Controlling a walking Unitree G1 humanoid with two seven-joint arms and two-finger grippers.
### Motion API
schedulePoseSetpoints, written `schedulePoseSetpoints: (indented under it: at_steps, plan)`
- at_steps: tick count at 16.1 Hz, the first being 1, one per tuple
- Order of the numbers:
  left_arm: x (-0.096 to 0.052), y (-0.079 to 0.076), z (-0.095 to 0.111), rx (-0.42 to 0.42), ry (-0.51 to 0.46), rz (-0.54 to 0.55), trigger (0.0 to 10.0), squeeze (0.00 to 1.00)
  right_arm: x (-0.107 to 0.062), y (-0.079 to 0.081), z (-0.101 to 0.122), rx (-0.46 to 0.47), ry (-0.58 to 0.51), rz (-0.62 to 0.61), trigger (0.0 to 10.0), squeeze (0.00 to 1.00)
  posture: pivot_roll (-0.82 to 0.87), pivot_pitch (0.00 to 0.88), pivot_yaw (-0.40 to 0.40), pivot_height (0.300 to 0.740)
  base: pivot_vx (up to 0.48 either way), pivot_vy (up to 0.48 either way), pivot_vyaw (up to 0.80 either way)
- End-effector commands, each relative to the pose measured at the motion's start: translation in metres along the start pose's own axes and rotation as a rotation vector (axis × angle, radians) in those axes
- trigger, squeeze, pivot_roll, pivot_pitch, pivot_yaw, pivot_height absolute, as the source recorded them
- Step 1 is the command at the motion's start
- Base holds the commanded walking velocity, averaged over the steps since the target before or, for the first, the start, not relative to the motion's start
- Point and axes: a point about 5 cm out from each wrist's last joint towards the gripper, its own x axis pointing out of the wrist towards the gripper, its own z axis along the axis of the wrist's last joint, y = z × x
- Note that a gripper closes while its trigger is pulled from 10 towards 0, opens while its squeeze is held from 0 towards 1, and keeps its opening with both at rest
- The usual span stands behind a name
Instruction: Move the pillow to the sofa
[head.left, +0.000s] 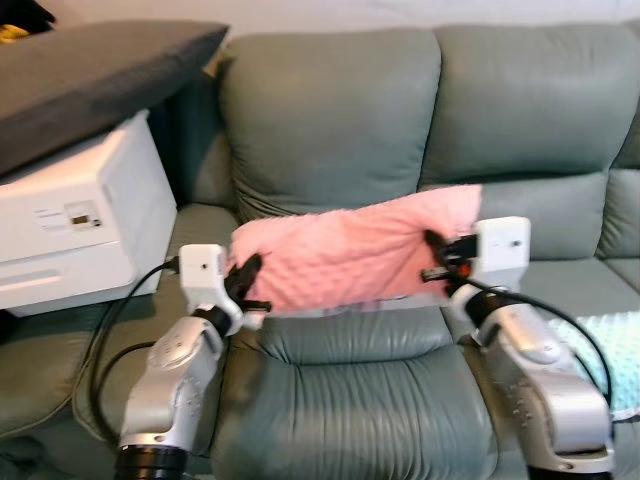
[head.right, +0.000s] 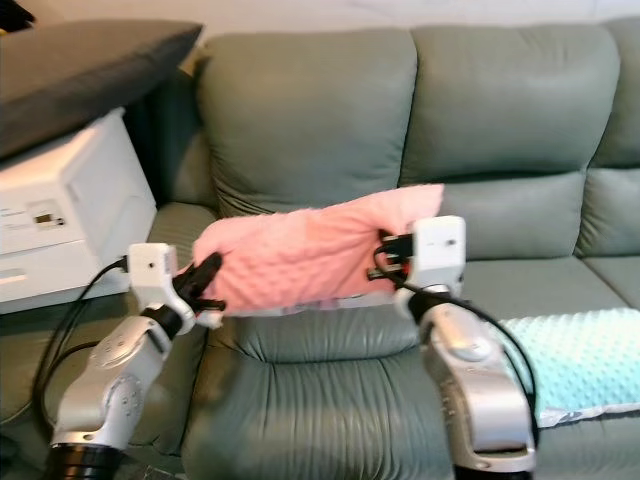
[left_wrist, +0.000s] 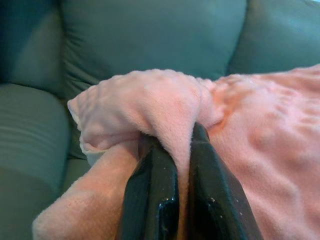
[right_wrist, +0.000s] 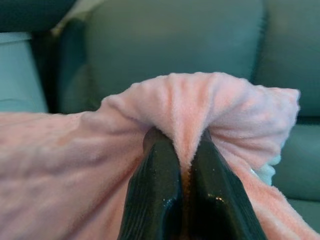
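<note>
Both silver arms raised forward from the bottom edge, elbows bent, wrists level over the seat. Left gripper (head.left: 250, 285) at about 9 o'clock of the pink pillow (head.left: 350, 250), black fingers (left_wrist: 150, 195) pinched tight on a fold of its fleece. Right gripper (head.left: 435, 258) at about 3 o'clock of the same pillow, fingers (right_wrist: 155, 190) likewise clamped on a bunched ridge of fabric, a black cable looping from the wrist down past the forearm. Pillow held aloft between the two, stretched lengthwise, tilted with its right end higher, hanging in front of the backrest of the grey-green sofa (head.left: 330, 110) and above the seat cushion, apart from it as far as can be seen. Soft, dimpled pink plush; a paler, whitish underside peeking along the lower edge. White box-like unit (head.left: 85, 215) at 9 o'clock, with a dark grey cushion (head.left: 90, 70) lying on top. Pale mint textured blanket (head.right: 580, 360) on the seat at 4 o'clock, cut off by the frame edge. Fingertips buried in the fleece, so only their backs visible; label on the white unit too blurred to read.
</note>
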Motion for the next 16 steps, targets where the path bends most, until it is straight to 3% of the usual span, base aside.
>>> schedulePoseSetpoints:
  at_steps: [1, 7, 9, 12, 16]
  plan:
    - [0.0, 0.007, -0.002, 0.032, 0.01, 0.032, 10.0, 0.0, 0.0, -0.002, 0.0, -0.005, -0.004, -0.009, 10.0, 0.0, -0.09, 0.0, 0.033, 0.74, 0.0, 0.0, 0.0]
    - [-0.004, 0.019, -0.025, 0.103, 0.105, 0.038, 10.0, 0.0, -0.001, -0.043, -0.035, -0.021, 0.125, -0.178, 10.0, 0.0, -0.09, 0.0, 0.044, 0.74, 0.0, 0.0, 0.0]
    - [-0.006, 0.024, -0.033, 0.12, 0.139, 0.037, 10.0, 0.0, -0.001, -0.049, -0.039, -0.02, 0.14, -0.206, 10.0, 0.0, -0.08, 0.0, 0.051, 0.74, 0.0, 0.0, 0.0]
    - [-0.01, 0.029, -0.035, 0.158, 0.142, 0.009, 10.0, 0.0, -0.002, -0.051, -0.045, -0.018, 0.153, -0.226, 10.0, 0.0, -0.07, 0.0, 0.067, 0.74, 0.0, 0.0, 0.0]
    - [-0.01, 0.035, -0.026, 0.209, 0.125, 0.014, 10.0, 0.0, 0.0, -0.045, -0.046, 0.004, 0.139, -0.22, 10.0, 0.0, -0.06, 0.0, 0.082, 0.74, 0.443, 0.0, 0.0]
